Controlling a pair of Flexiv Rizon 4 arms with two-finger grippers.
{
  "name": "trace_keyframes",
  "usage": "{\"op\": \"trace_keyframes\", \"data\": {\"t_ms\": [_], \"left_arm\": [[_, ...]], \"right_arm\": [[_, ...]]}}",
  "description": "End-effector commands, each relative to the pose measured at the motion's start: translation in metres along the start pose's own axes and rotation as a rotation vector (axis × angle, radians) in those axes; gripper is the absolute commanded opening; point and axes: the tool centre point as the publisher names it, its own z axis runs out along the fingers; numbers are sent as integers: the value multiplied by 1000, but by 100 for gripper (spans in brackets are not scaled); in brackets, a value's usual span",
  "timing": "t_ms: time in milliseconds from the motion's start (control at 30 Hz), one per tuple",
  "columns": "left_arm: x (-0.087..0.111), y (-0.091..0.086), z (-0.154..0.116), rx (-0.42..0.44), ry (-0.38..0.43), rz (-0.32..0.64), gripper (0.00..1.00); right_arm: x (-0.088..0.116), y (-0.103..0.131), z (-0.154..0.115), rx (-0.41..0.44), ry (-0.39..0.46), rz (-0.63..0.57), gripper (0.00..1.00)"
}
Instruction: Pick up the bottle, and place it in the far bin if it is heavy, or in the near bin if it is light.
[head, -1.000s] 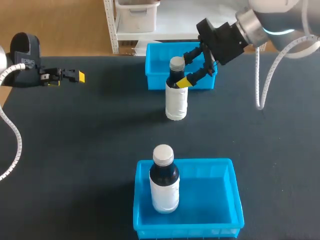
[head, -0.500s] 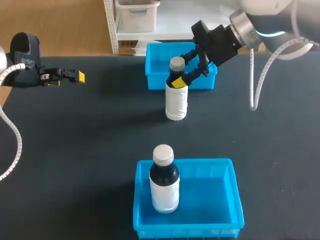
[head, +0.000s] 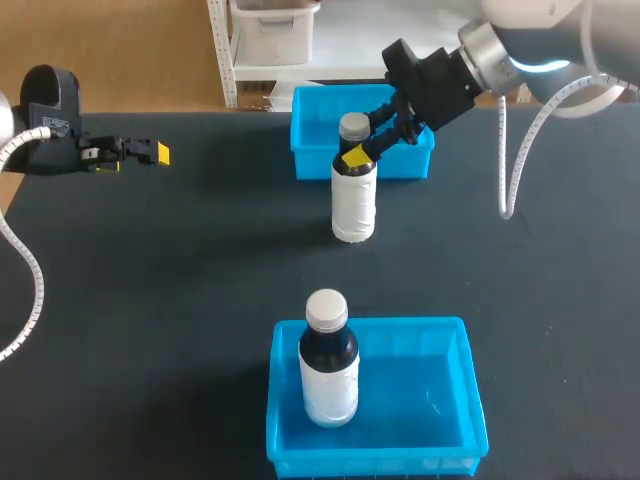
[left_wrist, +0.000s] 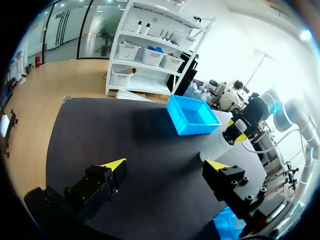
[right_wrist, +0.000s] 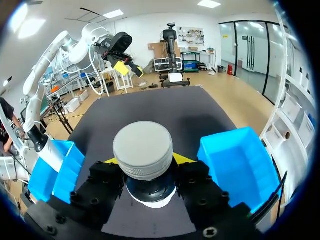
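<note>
Head view: the dark table (head: 150, 300) carries the near bin (head: 440, 400), which lies well away from the right gripper (head: 354, 148) on the robot's side. A second bottle (head: 329, 375) stands upright inside it. The far bin (head: 315, 110) sits just beyond that gripper. The bottle (head: 353, 205) stands upright on the table between the bins, its neck pinched from both sides by the right gripper, just under the grey cap (right_wrist: 143, 148). The left gripper (left_wrist: 167, 165) hangs well off to the side of that bottle, spread wide.

Bottle (head: 353, 200) before far bin (head: 311, 152); another bottle (head: 329, 372) in near bin (head: 435, 400).
</note>
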Motion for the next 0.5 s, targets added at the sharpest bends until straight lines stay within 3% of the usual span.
{"op": "trace_keyframes", "data": {"t_ms": [33, 500], "left_arm": [[0, 0, 0, 0, 0, 0, 100], [0, 0, 0, 0, 0, 0, 100]], "right_arm": [[0, 6, -5, 5, -1, -2, 42], [10, 19, -71, 86, 5, 37, 38]]}}
